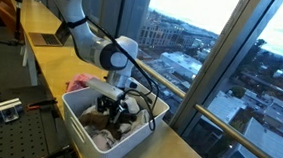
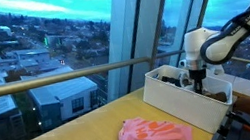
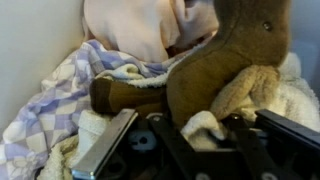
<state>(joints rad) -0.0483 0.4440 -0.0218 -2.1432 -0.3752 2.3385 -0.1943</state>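
My gripper is down inside a white bin, which also shows in an exterior view. In the wrist view its fingers are spread open on either side of the lower part of a brown plush toy. The toy lies on a pile of cloths: a blue-and-white checked cloth and a pale pink one. In an exterior view the toy is a dark shape under the gripper. Whether the fingers press on the toy is not clear.
A pink cloth lies crumpled on the yellow tabletop beside the bin; it also shows in an exterior view. Tall windows with a railing run along the table's far edge.
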